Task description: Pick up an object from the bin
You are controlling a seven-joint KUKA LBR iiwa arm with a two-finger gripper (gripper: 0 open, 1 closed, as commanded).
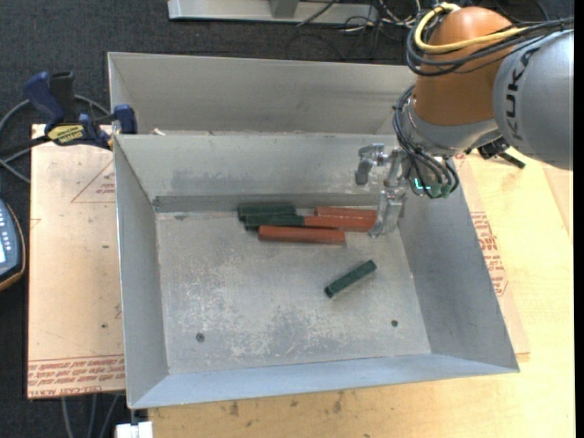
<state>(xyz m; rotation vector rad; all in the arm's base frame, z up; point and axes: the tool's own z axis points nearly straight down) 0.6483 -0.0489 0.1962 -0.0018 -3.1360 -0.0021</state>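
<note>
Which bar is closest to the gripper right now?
The upper red-brown bar, whose right end lies by the gripper. The lower red-brown bar and dark green bars lie further left; the lone green bar lies nearer the front.

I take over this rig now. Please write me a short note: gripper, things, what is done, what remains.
Gripper: low by the grey metal bin's back wall, at the right end of the upper red-brown rectangular bar; grip cannot be told.
Beside it: second red-brown bar, dark green bars. One dark green bar lies apart, mid-bin.
Done: nothing lifted. Left: grasp one, lift it.
</note>
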